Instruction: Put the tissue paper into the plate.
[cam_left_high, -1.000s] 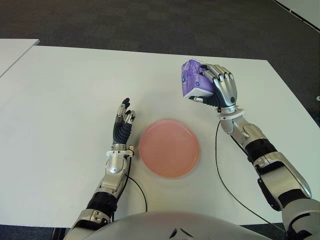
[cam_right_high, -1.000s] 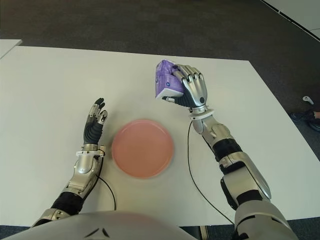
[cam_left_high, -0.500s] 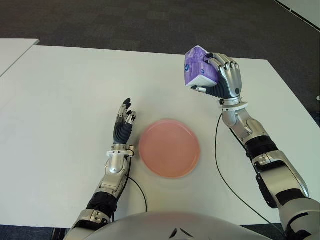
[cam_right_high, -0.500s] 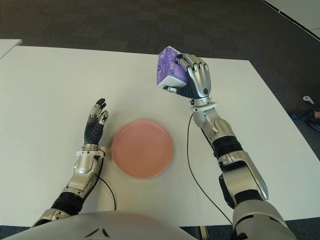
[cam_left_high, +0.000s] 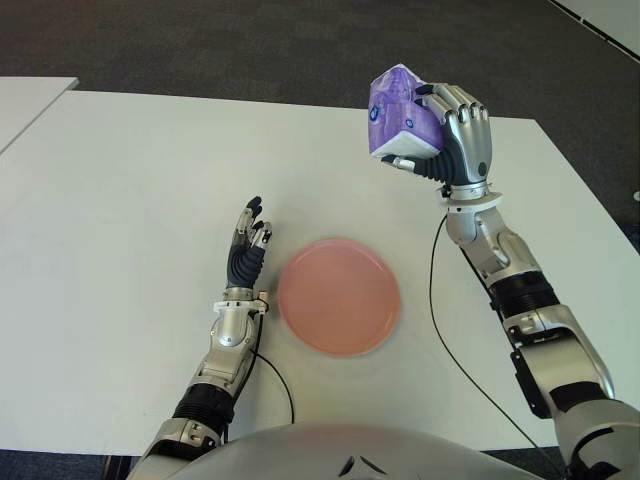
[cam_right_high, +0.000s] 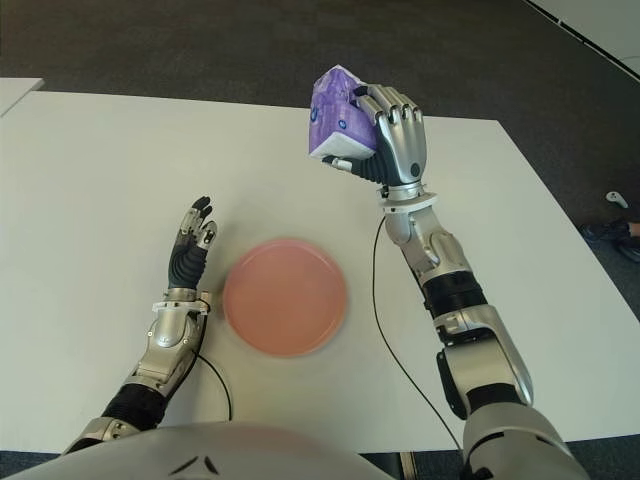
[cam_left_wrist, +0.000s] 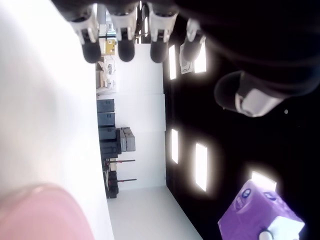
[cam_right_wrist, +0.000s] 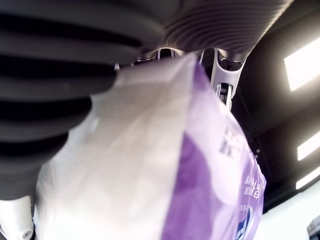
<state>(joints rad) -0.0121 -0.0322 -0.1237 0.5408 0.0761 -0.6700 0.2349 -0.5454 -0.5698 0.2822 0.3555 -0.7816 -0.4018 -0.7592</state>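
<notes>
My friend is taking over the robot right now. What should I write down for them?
Right hand: shut on the purple tissue pack, held up in the air beyond the plate, toward the robot's right.
Left hand: open, holding nothing, just left of the pink plate.
Done: tissue pack is grasped and lifted off the white table.
Left: carry it over the plate, lower it in, let go.

Right hand raised above the white table, fingers clamped on purple tissue pack. Pink plate sits just right of the open-fingered left hand.
</notes>
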